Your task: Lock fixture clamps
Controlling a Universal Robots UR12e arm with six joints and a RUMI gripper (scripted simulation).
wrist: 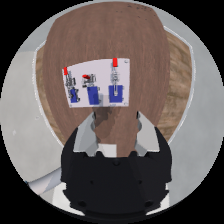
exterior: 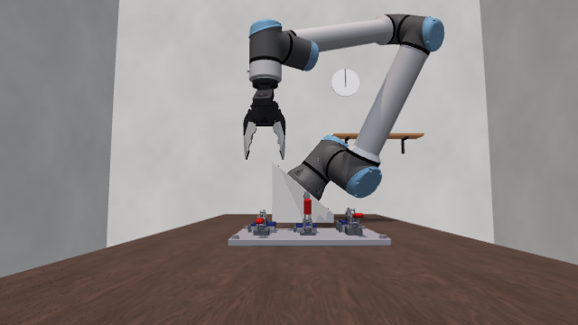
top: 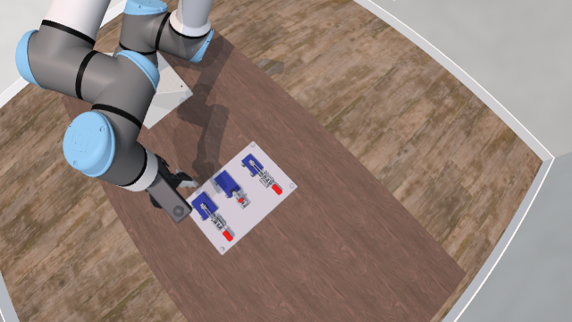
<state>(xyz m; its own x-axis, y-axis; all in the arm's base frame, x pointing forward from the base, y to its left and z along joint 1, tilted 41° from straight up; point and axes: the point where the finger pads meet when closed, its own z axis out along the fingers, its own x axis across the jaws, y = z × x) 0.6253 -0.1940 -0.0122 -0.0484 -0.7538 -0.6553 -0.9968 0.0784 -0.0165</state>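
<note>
The claw (exterior: 265, 142) hangs high in the air with its two fingers (exterior: 247, 140) spread apart and nothing between them, pointing straight down. Far below it, on the brown table (exterior: 289, 280), lies the grey plate (exterior: 309, 240) with three clamps in a row. Seen from the front, the claw is above the left end of the plate. The left clamp (exterior: 260, 224) and the right clamp (exterior: 352, 222) have their red handles lying low. The middle clamp (exterior: 307, 217) has its red handle standing upright. Blue blocks (top: 205, 206) sit under the clamps' bars.
</note>
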